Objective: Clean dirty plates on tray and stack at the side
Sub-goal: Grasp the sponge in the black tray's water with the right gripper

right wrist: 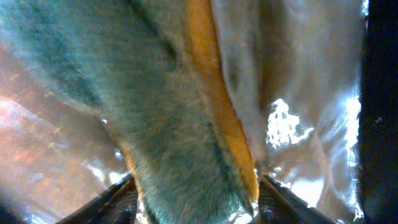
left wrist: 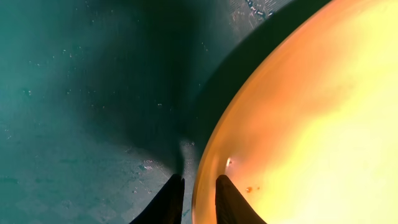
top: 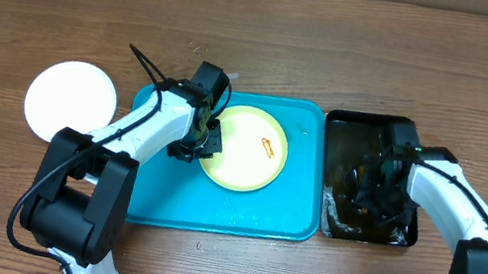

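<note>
1. Here, the smeared yellow plate point(top: 242, 157) lies on the blue tray point(top: 210, 217). It looks stiff, light and slick, best taken by its raised rim.
2. The left end effector point(left wrist: 199, 180) straddles that rim, barely parted; whether it grips is unclear.
3. The right end effector point(right wrist: 196, 186) brackets a fuzzy cloth point(right wrist: 180, 124) in the black tray point(top: 355, 135); hold uncertain.
4. A white plate point(top: 71, 102) sits apart on the surface point(top: 341, 43).

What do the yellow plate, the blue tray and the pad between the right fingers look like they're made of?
The pale yellow plate is probably plastic or melamine, and its glossy rim throws a highlight. The turquoise tray looks like smooth moulded plastic, with rounded corners and droplets sitting on it. The pad has a fuzzy nap beside an orange layer, so it is likely a microfibre cloth or sponge.
</note>
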`<state>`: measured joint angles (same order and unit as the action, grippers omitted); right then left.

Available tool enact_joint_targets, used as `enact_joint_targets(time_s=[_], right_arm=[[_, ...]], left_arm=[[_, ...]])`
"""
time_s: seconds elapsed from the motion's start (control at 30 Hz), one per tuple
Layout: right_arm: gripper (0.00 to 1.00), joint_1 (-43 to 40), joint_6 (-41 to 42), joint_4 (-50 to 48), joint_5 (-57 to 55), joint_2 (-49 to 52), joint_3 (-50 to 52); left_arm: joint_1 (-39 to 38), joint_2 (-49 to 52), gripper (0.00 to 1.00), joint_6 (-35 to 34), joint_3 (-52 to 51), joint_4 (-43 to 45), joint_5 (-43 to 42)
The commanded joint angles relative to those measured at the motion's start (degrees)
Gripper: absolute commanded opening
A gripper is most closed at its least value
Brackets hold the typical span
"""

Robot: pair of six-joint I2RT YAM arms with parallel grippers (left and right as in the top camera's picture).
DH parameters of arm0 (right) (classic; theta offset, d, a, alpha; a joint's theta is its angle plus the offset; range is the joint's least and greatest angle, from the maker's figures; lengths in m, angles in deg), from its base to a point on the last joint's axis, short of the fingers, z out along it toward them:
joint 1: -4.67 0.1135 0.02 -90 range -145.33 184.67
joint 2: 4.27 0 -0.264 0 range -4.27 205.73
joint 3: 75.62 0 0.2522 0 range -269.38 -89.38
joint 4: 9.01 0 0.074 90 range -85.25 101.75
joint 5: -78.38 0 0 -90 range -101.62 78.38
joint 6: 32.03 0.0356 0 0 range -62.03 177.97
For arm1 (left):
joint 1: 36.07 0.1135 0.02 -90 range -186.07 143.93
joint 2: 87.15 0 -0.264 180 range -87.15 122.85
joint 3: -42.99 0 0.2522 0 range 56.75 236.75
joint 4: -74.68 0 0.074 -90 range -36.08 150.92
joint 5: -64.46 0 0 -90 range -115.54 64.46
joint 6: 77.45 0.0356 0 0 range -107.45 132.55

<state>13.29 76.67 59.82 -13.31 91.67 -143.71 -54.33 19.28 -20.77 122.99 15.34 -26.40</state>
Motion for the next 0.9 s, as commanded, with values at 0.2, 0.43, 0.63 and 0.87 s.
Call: enact_joint_targets(time_s=[0.2,0.43,0.63,0.87], right_arm=[[0.78,-0.11,-1.55,-2.34,-1.25,-1.31,-6.03],[0.72,0.0,-1.51,-4.44,-1.2,-1.31,-2.86],[0.52,0.0,-1.11,-8.74,1.36,-1.31,1.05],[0.62,0.0,-2.64,-9.18,1.29,-1.33,-1.42]], left_arm=[[0.26,1.14,0.19,-0.07,-0.42,-0.04,0.0],[0.26,1.14,0.16,-0.09,-0.42,0.24,-0.02],[0.26,1.14,0.16,-0.09,-0.42,0.39,-0.04],[0.26,1.14,0.17,-0.09,-0.42,0.44,-0.04]])
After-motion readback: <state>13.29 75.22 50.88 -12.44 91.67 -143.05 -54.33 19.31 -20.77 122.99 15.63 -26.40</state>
